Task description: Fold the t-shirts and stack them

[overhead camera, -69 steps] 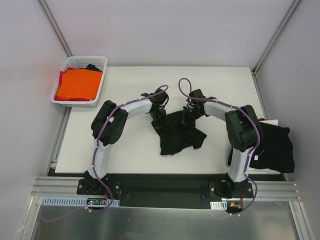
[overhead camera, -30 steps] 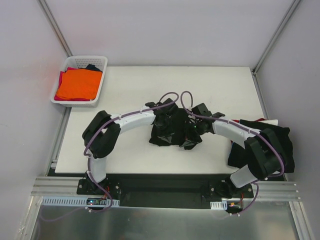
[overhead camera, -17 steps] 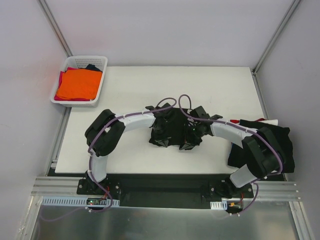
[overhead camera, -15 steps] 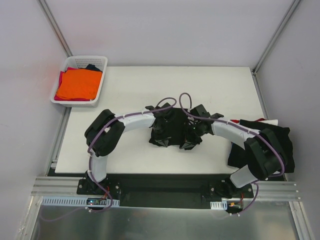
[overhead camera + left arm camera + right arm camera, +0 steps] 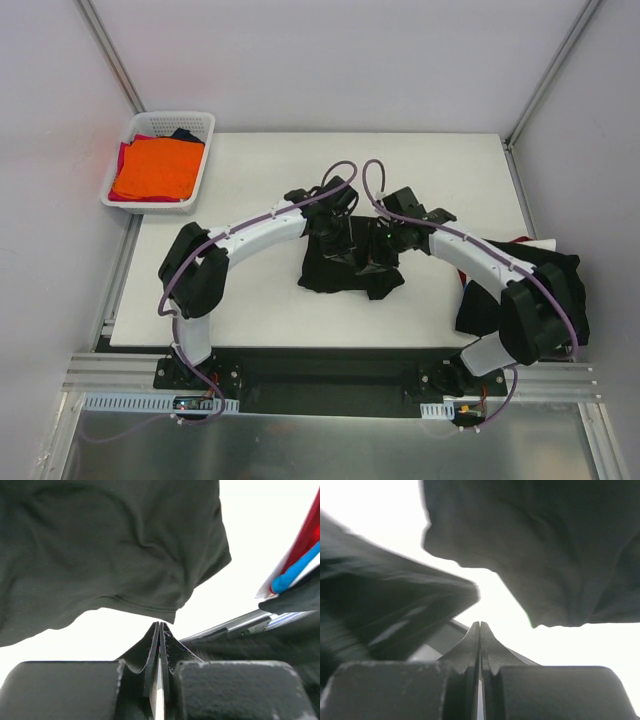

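A black t-shirt (image 5: 345, 272) lies bunched in a rough fold at the middle of the white table (image 5: 250, 170). Both grippers hover over its near part, side by side. My left gripper (image 5: 340, 236) is shut with nothing between its fingers. In the left wrist view its tips (image 5: 160, 625) meet just short of the shirt's hem (image 5: 110, 555). My right gripper (image 5: 376, 244) is shut and empty too. Its tips (image 5: 480, 624) sit below the dark cloth (image 5: 545, 545) without touching it.
A white lattice basket (image 5: 120, 197) at the far left corner holds an orange t-shirt (image 5: 155, 168) over red and dark ones. A pile of black shirts (image 5: 555, 300) hangs over the table's right edge beside the right arm.
Both grippers have risen over the black shirt. More of the shirt now shows in front of them.
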Robot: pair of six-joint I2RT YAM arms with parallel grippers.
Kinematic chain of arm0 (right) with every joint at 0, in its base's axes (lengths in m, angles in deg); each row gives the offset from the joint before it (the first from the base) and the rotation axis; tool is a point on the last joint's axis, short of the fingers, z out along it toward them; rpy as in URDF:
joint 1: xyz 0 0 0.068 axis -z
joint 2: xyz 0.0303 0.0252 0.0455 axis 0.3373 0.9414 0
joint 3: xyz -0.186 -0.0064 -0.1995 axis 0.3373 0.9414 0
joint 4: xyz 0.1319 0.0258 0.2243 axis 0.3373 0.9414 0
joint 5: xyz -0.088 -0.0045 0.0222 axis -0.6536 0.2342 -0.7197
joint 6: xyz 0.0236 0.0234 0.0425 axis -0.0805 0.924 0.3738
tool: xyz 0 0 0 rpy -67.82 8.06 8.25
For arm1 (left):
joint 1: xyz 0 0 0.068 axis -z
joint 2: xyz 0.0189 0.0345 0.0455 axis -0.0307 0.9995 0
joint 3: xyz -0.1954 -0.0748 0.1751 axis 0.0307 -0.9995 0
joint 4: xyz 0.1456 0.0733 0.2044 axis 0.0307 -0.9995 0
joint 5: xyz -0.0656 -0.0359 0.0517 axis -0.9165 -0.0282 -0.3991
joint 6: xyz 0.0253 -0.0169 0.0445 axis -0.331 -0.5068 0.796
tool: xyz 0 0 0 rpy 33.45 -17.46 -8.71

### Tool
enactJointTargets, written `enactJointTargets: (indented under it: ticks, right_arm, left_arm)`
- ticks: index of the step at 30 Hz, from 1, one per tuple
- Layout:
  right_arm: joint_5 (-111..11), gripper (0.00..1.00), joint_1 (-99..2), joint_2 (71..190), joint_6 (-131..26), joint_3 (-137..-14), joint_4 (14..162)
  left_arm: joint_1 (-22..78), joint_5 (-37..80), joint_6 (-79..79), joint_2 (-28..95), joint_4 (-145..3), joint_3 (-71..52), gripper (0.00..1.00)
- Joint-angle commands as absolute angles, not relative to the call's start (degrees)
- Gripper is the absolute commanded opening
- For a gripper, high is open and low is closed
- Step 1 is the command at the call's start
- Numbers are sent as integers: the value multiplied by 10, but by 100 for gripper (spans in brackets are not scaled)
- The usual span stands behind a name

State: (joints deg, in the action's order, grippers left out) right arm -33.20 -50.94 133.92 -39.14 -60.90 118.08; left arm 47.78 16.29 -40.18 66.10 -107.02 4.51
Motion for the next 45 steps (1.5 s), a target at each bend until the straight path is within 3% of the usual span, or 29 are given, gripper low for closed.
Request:
enactJointTargets:
  ticks: [1,13,35,38,39,41,42,43,45]
  right_arm:
    - [-342,1,-505,1367,-410,-568,1171]
    - [-328,1,-505,1434,-404,-536,1119]
    - [-330,1,-504,1422,-415,-496,1111]
    - [-331,14,-504,1383,-419,-519,1140]
    - [-334,31,-504,1359,-419,-526,1148]
    - [-341,49,-504,1335,-425,-547,1179]
    - [-346,65,-503,1327,-429,-568,1188]
    - [-345,71,-502,1315,-433,-576,1203]
    - [-344,87,-500,1309,-446,-591,1213]
  left_arm:
    - [471,161,-390,661,-1098,20,0]
    - [433,177,-358,679,-1090,-68,0]
    - [396,165,-362,593,-1068,-155,0]
    - [398,167,-376,539,-1077,-142,2]
    - [398,172,-387,524,-1083,-130,12]
    - [396,184,-393,492,-1098,-116,26]
    - [395,186,-396,487,-1103,-102,33]
    - [393,185,-397,484,-1108,-96,49]
    - [386,176,-397,485,-1114,-86,64]
